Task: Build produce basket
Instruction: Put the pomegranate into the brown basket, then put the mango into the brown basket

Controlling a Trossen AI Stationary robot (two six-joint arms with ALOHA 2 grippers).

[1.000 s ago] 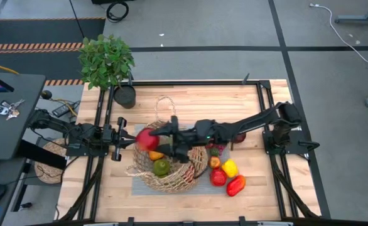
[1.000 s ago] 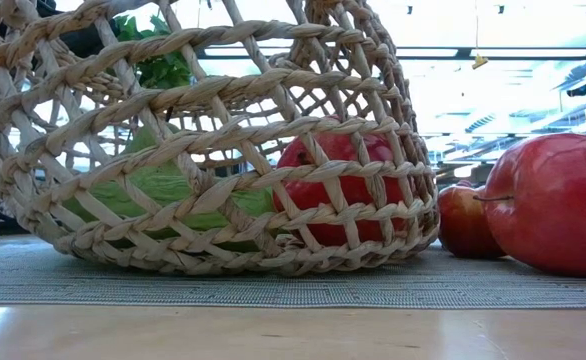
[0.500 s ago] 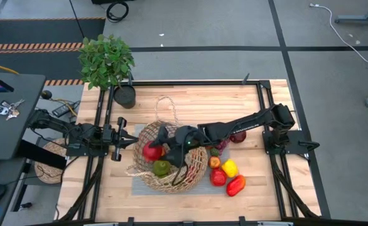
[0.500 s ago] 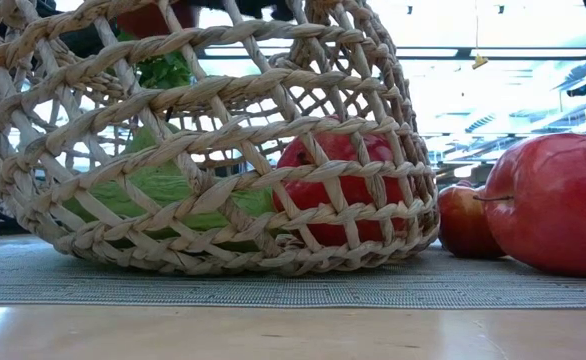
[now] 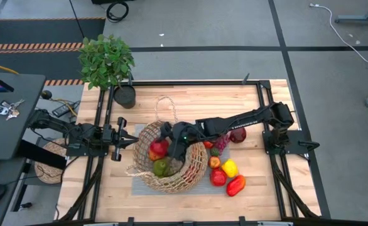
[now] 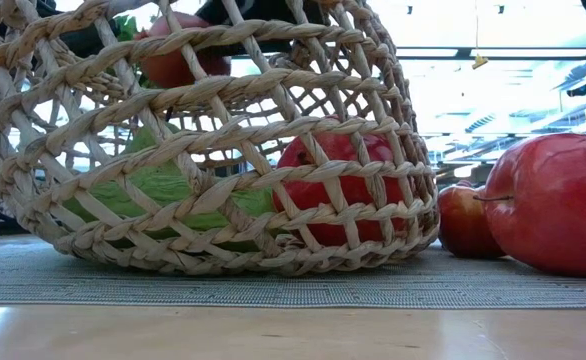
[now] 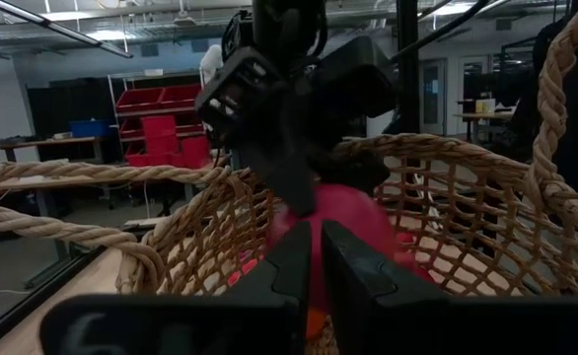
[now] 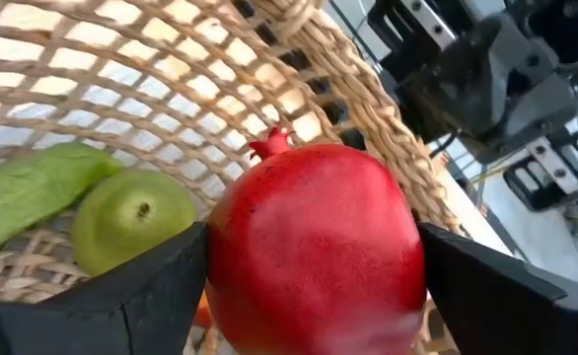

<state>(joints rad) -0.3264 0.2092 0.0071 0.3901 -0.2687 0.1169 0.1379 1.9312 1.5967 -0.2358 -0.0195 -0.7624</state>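
The right gripper [image 5: 162, 148] is gripping a round red pomegranate [image 8: 314, 258] between wide-spread jaws inside the big tan wicker basket [image 5: 193, 174], while the left gripper [image 5: 134, 140] is waiting just outside its rim, jaws closed.

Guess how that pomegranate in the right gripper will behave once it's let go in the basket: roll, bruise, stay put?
The pomegranate is round and smooth, so it will probably roll a little until the green pear or the basket wall stops it. Its skin looks hard and glossy, so bruising seems unlikely. It fills the right gripper wide open, so likely fairly heavy.
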